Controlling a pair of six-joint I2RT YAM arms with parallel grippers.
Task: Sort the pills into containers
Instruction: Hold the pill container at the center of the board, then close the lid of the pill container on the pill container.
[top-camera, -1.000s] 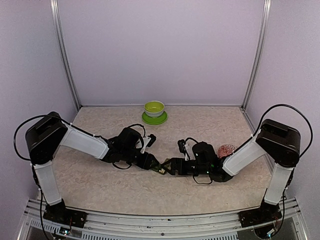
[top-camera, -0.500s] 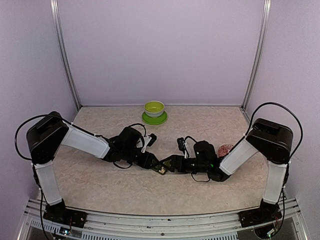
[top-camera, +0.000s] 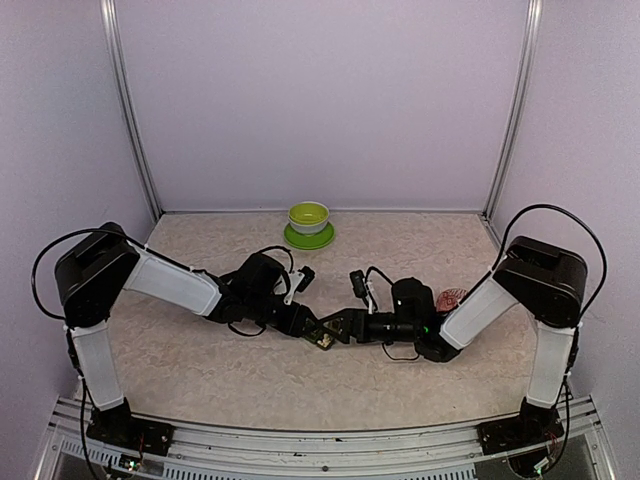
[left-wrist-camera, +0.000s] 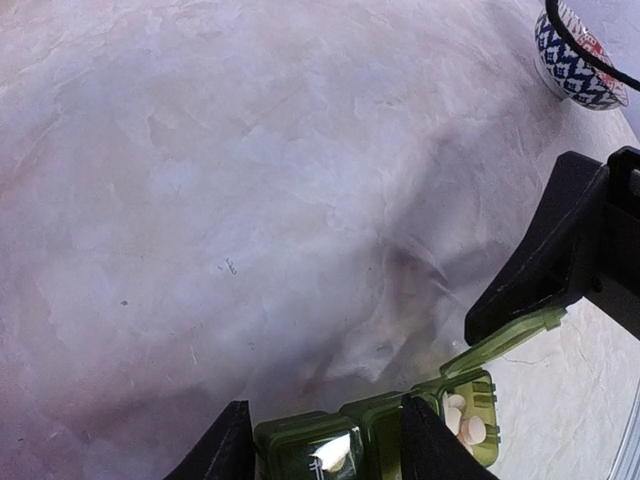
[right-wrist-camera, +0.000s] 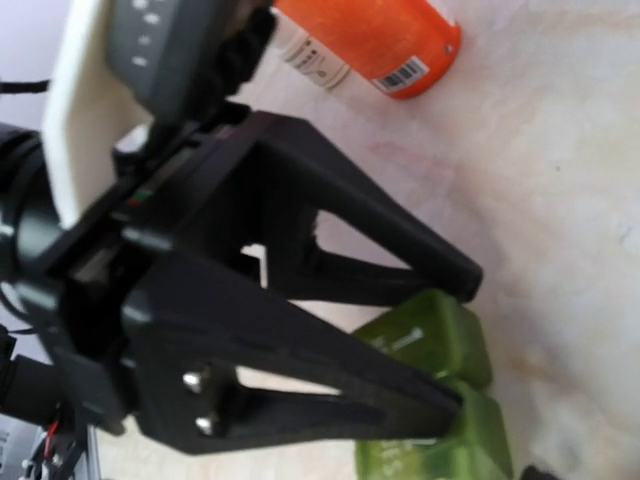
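The containers (left-wrist-camera: 330, 445) are a dark green strip of three joined compartments. My left gripper (left-wrist-camera: 325, 425) is shut on the strip, one finger on each side. The right end compartment stands open with several white pills (left-wrist-camera: 465, 425) inside, its lid (left-wrist-camera: 505, 340) tilted up. A black finger (left-wrist-camera: 545, 260) of my right gripper touches that lid from above; I cannot tell how its jaws stand. In the top view both grippers meet at the strip (top-camera: 323, 340), the left gripper (top-camera: 308, 328) on one side and the right gripper (top-camera: 338, 326) on the other. The right wrist view shows the strip (right-wrist-camera: 430, 340) between the left gripper's fingers (right-wrist-camera: 440, 270).
An orange bottle (right-wrist-camera: 370, 40) lies on its side behind the left gripper. A red-and-white patterned bowl (top-camera: 455, 298) sits beside the right arm and also shows in the left wrist view (left-wrist-camera: 575, 60). A lime-green bowl (top-camera: 308, 215) on a saucer stands at the back wall.
My right arm has reached a little further left, bringing its gripper up to the strip. The left arm and the strip have hardly moved.
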